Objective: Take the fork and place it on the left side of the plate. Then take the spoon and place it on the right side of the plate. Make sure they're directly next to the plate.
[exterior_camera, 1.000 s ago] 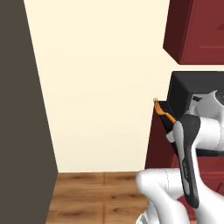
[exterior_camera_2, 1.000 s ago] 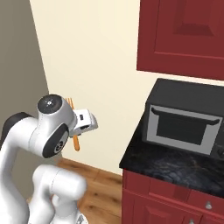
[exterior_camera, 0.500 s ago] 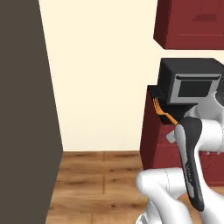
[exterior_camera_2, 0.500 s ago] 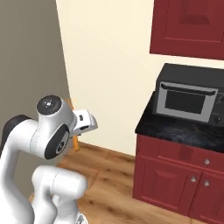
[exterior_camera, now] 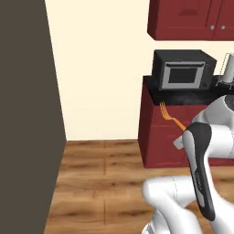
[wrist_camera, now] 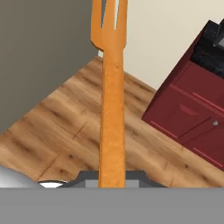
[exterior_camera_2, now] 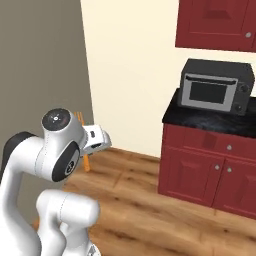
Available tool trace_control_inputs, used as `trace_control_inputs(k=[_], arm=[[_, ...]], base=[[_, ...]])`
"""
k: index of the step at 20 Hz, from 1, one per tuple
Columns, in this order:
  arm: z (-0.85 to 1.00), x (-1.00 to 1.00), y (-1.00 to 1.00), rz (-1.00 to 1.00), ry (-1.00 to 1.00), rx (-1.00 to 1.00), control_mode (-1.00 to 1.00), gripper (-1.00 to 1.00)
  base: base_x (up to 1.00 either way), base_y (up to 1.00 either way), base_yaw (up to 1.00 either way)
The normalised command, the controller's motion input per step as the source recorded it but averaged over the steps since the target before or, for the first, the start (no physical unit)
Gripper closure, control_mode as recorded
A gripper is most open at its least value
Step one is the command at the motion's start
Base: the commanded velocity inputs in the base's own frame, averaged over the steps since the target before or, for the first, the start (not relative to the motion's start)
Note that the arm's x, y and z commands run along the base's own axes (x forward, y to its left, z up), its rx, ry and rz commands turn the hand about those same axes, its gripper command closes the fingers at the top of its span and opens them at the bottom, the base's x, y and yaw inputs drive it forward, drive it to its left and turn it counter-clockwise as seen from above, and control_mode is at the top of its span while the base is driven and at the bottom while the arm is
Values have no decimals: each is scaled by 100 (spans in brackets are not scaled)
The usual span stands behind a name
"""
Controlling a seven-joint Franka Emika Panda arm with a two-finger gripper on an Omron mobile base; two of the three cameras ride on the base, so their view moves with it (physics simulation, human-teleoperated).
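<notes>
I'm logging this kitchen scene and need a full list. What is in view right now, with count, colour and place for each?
fork: one, orange, held in the gripper, tines pointing away from the hand
microwave: one, black with a grey door frame, on the counter
counter: one, dark speckled top, on the lower cabinets
lower cabinets: red, with small round knobs, under the counter
upper cabinets: red, on the wall above the microwave
wall: cream, behind the cabinets
tall panel: one, dark grey-brown, at the left of the left base view
floor: brown wood planks
pale thing: at the right edge of the counter, too cut off to name
gripper: one, white, shut on the fork
arm: one, white with dark joints
</notes>
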Motion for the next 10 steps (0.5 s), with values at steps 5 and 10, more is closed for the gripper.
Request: trace_control_inputs(k=[5, 10], arm=[[0, 0, 0, 0, 0, 0, 100, 100], [0, 0, 0, 0, 0, 0, 100, 100]], base=[[-100, 0, -15], [-100, 20, -11]])
